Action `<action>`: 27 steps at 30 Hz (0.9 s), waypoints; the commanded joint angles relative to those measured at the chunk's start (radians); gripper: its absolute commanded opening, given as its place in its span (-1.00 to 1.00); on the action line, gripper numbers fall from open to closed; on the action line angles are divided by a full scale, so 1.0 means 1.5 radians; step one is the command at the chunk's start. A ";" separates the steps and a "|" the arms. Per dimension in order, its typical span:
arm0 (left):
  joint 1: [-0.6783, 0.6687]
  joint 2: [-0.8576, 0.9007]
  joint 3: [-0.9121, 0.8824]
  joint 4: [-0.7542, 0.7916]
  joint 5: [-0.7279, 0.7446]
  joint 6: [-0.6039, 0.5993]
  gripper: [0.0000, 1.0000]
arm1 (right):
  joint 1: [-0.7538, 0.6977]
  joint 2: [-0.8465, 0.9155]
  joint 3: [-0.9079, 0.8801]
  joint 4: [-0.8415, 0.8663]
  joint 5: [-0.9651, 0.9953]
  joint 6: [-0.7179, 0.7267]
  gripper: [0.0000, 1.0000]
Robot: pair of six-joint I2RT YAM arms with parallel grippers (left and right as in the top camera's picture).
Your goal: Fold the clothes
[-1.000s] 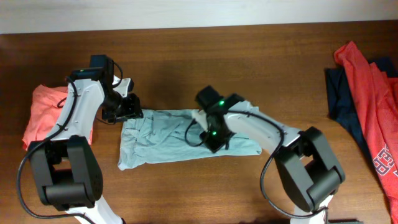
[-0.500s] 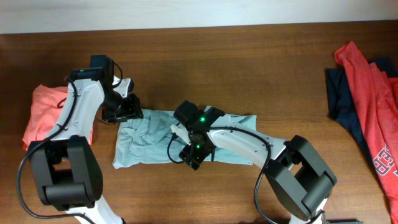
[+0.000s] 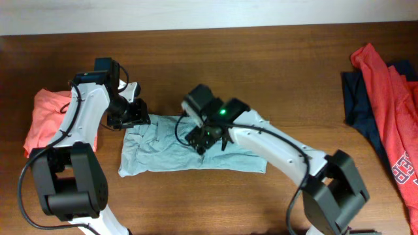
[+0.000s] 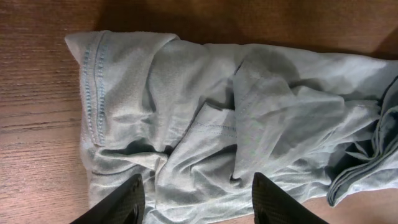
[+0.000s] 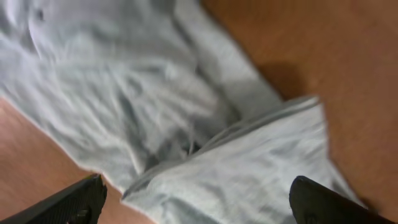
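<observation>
The clothes' pale grey-blue T-shirt (image 3: 163,147) lies rumpled and partly doubled over in the middle of the wooden table. My left gripper (image 3: 134,116) hovers at its upper left corner. In the left wrist view this gripper (image 4: 198,182) is open, its fingers (image 4: 127,200) spread over wrinkled cloth (image 4: 205,106) with a stitched hem at the left. My right gripper (image 3: 204,138) is over the shirt's middle. Its wrist view shows this gripper (image 5: 198,190) wide open above a folded edge of the shirt (image 5: 249,174), holding nothing.
A coral-orange shirt (image 3: 44,121) lies bunched at the table's left edge, beside my left arm. At the far right a red shirt with white print (image 3: 392,98) lies on a navy one (image 3: 356,108). Bare wood (image 3: 261,72) stretches behind the grey-blue shirt.
My right gripper dragged a fold of the shirt leftward, then opened and let it go, moving slightly back. The shirt's left part bunched up. The left arm stayed still.
</observation>
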 commanded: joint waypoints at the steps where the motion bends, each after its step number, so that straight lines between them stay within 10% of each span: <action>1: 0.002 0.002 -0.004 0.000 -0.002 0.010 0.11 | -0.017 -0.003 0.007 0.023 0.001 0.061 0.88; 9: 0.002 0.002 -0.004 -0.001 -0.002 0.010 0.11 | -0.048 0.062 0.007 0.041 0.042 0.299 0.66; 27: 0.001 0.002 -0.004 0.002 -0.002 0.010 0.11 | -0.074 0.134 0.007 0.084 0.082 0.299 0.45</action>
